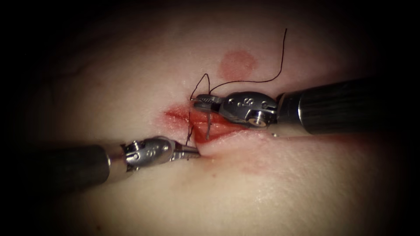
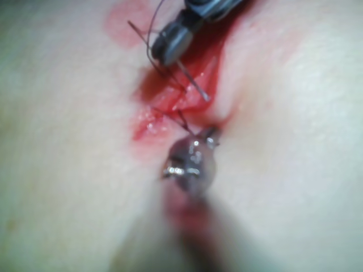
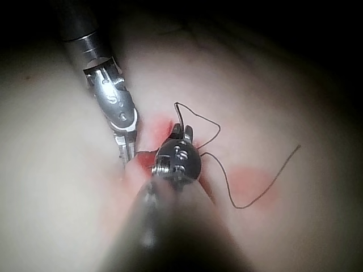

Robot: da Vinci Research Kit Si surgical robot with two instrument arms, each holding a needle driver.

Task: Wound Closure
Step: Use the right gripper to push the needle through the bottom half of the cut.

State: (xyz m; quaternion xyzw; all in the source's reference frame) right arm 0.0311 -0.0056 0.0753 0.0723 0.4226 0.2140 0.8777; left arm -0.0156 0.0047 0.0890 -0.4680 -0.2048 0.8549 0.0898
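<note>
The tissue [image 1: 131, 78] has an open red cut [image 1: 218, 124]. My right tool [image 1: 199, 101] comes in over the cut's far lip, jaws shut on the curved needle [image 1: 208, 126] near its upper end. The needle's free end hangs down over the open cut; I cannot tell whether it touches the tissue. Dark thread [image 1: 262, 80] loops up from these jaws and trails off to the upper right. Another strand [image 1: 189, 131] crosses the cut to my left tool [image 1: 194, 152], whose jaws are shut on the near lip. The right tool [image 2: 169, 45] and needle [image 2: 193, 84] show in the left wrist view.
A round pink stain [image 1: 237, 64] marks the tissue beyond the cut. Red fluid wets the cut's left end [image 1: 177, 114] and tints the near lip toward the right [image 1: 262, 150]. In the right wrist view the left tool [image 3: 116, 107] stands close beside the right tool [image 3: 180, 156].
</note>
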